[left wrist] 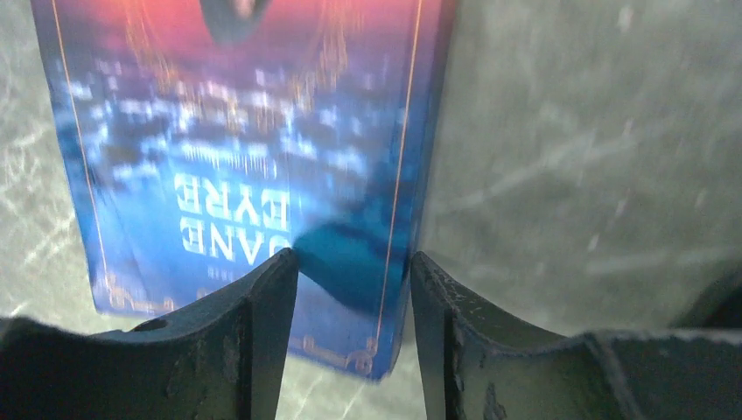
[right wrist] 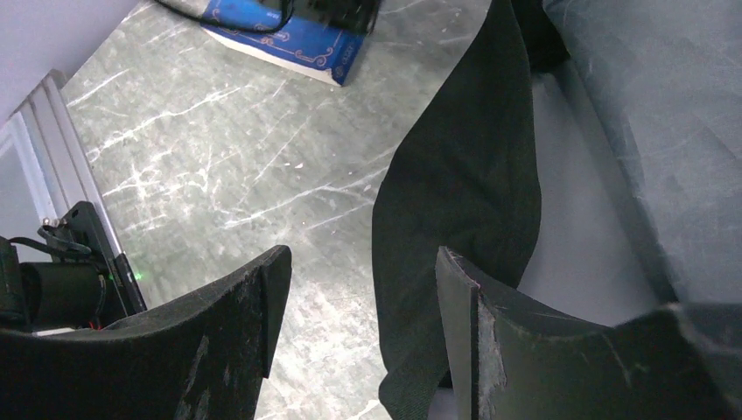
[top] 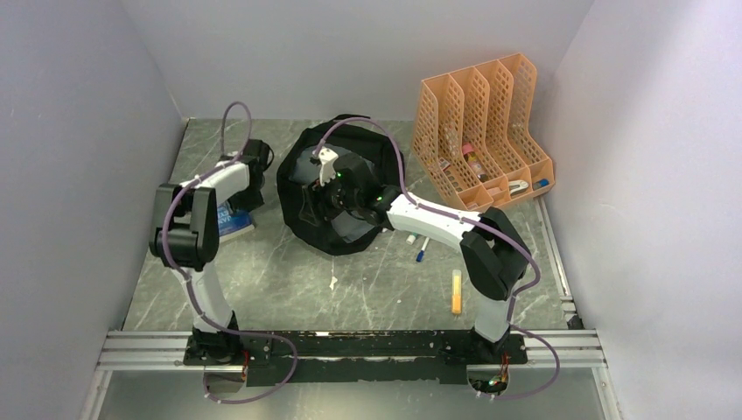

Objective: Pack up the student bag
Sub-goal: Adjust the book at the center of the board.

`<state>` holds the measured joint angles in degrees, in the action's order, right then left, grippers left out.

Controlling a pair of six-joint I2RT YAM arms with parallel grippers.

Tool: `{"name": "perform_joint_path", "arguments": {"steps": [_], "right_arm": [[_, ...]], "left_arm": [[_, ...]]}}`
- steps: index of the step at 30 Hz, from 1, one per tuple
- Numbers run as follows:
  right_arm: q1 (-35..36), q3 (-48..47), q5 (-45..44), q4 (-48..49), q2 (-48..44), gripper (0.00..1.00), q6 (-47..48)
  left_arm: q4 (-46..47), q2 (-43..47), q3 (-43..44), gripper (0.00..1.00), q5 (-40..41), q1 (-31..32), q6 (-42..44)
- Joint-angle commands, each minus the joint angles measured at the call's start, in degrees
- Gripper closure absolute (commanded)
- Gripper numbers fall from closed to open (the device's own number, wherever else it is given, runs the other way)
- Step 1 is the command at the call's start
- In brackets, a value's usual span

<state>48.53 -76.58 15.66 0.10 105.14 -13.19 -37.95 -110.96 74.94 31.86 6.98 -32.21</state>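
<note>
The left gripper [left wrist: 350, 258] hangs low over a blue book [left wrist: 245, 157]. Its fingers are partly spread and straddle the book's long edge near a corner: one finger is over the cover, the other over bare table [left wrist: 577, 157], and nothing is pinched between them. Outward from that edge the marble top runs free. On the gripper's other side the side wall stands near.

The right gripper [right wrist: 363, 254] is reached in over the student bag [right wrist: 464, 175], jaws apart at a middling width. A black flap of the bag hangs down in the gap, close against one finger [right wrist: 490, 350]. I cannot tell whether it touches. Past the other finger the table lies open, out to the book's corner [right wrist: 289, 35].

The bag [top: 297, 206] sits mid-table, directly under the right gripper [top: 328, 175] and just across from the left one. It is slumped and nearly round, so no clear long axis shows. Its mouth gapes upward, with pale lining inside. Between the bag and the right arm's elbow lie pens [top: 422, 249] and a yellow marker [top: 456, 290], and the orange file organiser [top: 481, 131] stands by the far wall.
</note>
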Motion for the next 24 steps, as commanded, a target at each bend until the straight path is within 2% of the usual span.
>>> {"name": "perform_joint_path", "arguments": {"steps": [1, 4, 11, 17, 24], "right_arm": [[-0.5, -0.1, 0.1, 0.1, -1.5, 0.35, 0.1], [-0.7, -0.2, 0.0, 0.1, -1.5, 0.34, 0.2], [-0.9, 0.4, 1.0, 0.5, -1.6, 0.34, -0.6], [-0.9, 1.0, 0.7, 0.7, -2.3, 0.34, -0.3], [-1.1, 1.1, 1.1, 0.9, -2.5, 0.34, -0.3]], "left_arm": [[-1.4, 4.0, -10.9, 0.47, -8.5, 3.2, -4.7], [-0.5, 8.8, -13.1, 0.46, -9.4, 3.2, -5.4], [2.7, 14.6, -4.3, 0.35, -7.4, 0.2, -2.5], [4.6, 12.7, 0.5, 0.33, -9.9, -10.3, -1.1], [7.4, 8.5, 2.3, 0.34, -7.9, -12.8, -2.0]]}}
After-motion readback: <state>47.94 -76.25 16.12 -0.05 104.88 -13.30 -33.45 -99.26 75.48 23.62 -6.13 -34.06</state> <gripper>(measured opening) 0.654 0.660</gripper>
